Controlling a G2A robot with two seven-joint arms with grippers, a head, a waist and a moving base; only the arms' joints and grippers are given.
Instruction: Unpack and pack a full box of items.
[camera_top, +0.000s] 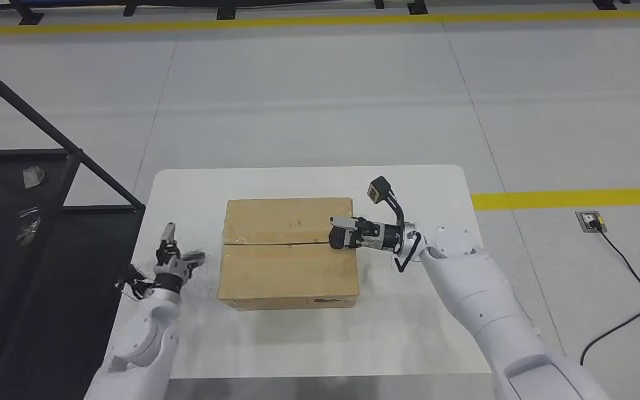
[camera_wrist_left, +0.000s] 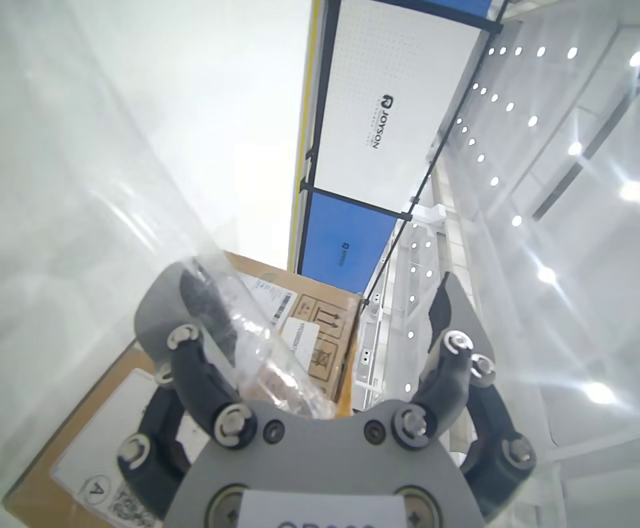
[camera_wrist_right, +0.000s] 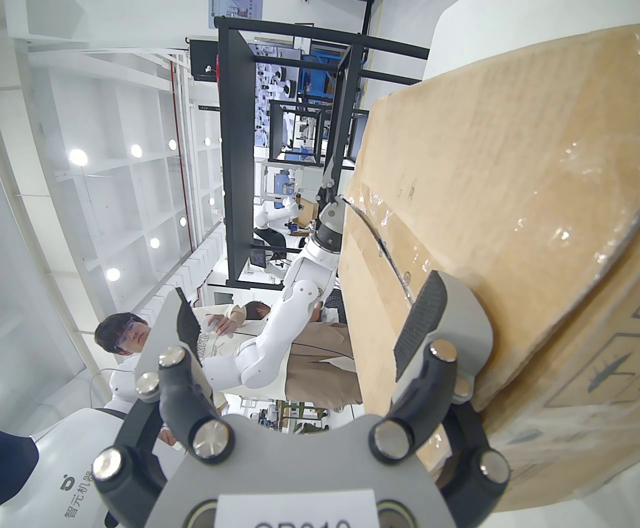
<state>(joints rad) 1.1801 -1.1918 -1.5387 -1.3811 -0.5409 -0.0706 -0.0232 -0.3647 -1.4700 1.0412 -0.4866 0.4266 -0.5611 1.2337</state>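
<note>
Both sets of jaws stand released. The right gripper (camera_wrist_right: 305, 310) has its jaws spread wide, and so does the left gripper (camera_wrist_left: 315, 290), neither of them clenched on anything. The cardboard box (camera_top: 290, 250) lies closed, its two top flaps meeting in a taped seam (camera_top: 280, 243). That seam runs straight away from the right gripper's jaws toward the box's far side. One finger pad (camera_wrist_right: 420, 320) of the right gripper sits close against the box top just beside the near end of the seam, at the box's edge. Its other finger (camera_wrist_right: 182, 320) is held off the cardboard in the air. The left gripper stands just beyond the opposite side of the box, apart from it and pointing upward. The labelled side wall (camera_wrist_left: 320, 330) of the box rises behind its open jaws. A crumpled piece of clear film (camera_wrist_left: 260, 340) lies against the inner face of one left finger (camera_wrist_left: 200, 310) and trails back toward the palm. We cannot tell whether it is tape or a bag, since the glare blurs it. The other left finger (camera_wrist_left: 450, 320) is bare. The box rests in the middle of the white table (camera_top: 420, 320), between the two grippers.
</note>
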